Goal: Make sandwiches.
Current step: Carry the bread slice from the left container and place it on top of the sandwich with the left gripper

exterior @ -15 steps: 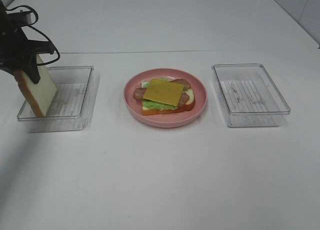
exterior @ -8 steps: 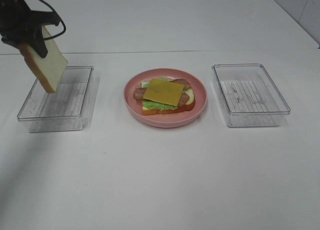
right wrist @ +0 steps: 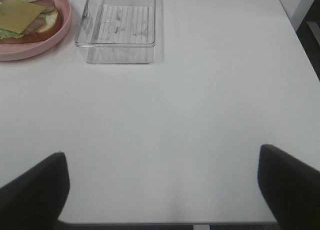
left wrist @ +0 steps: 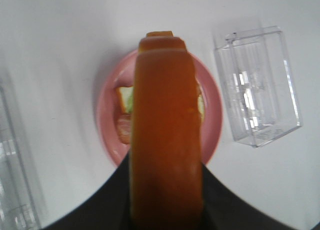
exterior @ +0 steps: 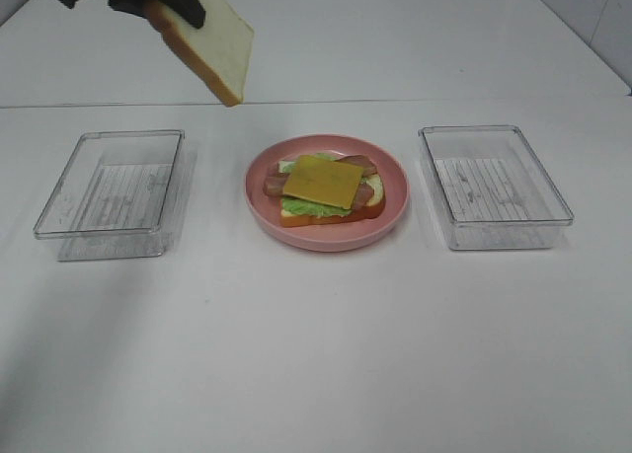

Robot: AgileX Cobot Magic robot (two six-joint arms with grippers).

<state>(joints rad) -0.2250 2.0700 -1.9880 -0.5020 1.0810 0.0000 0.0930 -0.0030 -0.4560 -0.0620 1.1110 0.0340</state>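
A thick, square bread slice with a white crumb face and an orange-brown crust is held tilted in the air by the left gripper, near the far left of the bench. The jaws are clamped on the slice's upper edge. In the left wrist view only the smooth crust edge of the slice is presented, edge-on, and most of the plate below is covered by it.

The open sandwich stack is located on a round pink plate at the centre of the bench. It is composed of a bottom bread slice, ruffled green lettuce, brown bacon strips and a thin, flat square of yellow cheese on top.

Two rectangular clear plastic trays with ribbed floors are placed on the bench, one on each side of the plate and apart from it: the left tray and the right tray. Nothing is seen inside either tray.

The right gripper is shown only in the right wrist view, where its dark jaws are set wide apart over bare, smooth white bench surface, with nothing between them. The right tray and part of the plate are seen beyond it.
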